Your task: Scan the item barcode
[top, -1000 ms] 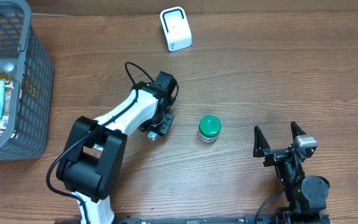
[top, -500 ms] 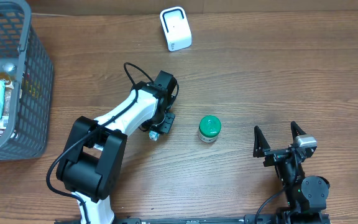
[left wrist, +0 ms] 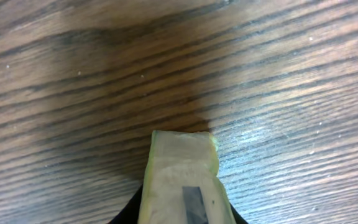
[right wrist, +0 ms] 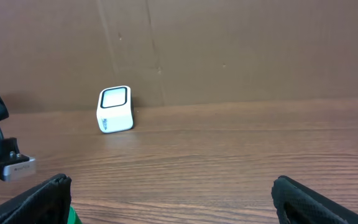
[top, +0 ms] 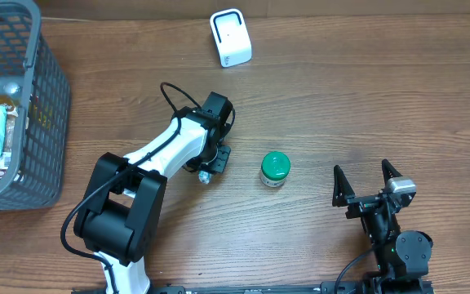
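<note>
The item, a small jar with a green lid (top: 275, 169), stands upright on the wooden table, right of centre. My left gripper (top: 206, 172) points down at the table a short way to the jar's left, apart from it. In the left wrist view its pale taped fingers (left wrist: 185, 186) sit together as one mass with no gap and nothing between them. Well to the jar's right, near the front edge, my right gripper (top: 367, 181) stands wide open and empty. A sliver of the green lid (right wrist: 73, 218) shows at the bottom left of the right wrist view. The white scanner (top: 231, 37) stands at the back.
A grey plastic basket (top: 46, 122) holding packaged goods fills the left edge. The scanner (right wrist: 114, 109) stands before a brown cardboard wall at the table's back. Bare wood lies between the jar and the scanner.
My left gripper's fingers have drawn together and its tip has shifted slightly right. The jar and the right arm have not moved.
</note>
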Motion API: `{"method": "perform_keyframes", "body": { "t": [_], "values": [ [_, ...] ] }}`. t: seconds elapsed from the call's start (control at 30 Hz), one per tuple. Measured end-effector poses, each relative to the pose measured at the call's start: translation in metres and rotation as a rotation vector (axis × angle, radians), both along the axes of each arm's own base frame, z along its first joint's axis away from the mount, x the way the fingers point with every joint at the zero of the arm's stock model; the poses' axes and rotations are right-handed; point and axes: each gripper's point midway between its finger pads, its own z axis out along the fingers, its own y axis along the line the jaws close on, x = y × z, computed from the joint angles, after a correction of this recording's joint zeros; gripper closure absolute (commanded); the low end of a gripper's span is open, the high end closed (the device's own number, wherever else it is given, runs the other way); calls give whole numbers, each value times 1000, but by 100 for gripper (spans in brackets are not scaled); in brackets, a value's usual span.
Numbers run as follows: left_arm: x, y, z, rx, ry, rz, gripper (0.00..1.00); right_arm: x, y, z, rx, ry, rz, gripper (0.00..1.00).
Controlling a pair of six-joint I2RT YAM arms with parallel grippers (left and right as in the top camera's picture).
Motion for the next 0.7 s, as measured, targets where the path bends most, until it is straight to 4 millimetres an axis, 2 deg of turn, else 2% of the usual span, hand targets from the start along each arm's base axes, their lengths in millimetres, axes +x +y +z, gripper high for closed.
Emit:
{"method": "perform_keyframes", "body": {
  "t": [0.07,0.27,0.47,0.7],
  "values": [
    [-1,-4,0,-24,10,36,89,0,0,0,0,0,0,0],
    [-4,-27,2,-113,29,135,84,0,0,0,0,0,0,0],
    [-11,-59,3,-149,16,213,84,0,0,0,0,0,0,0],
    [-18,-70,2,-111,-12,274,84,0,0,0,0,0,0,0]
  ]
}}
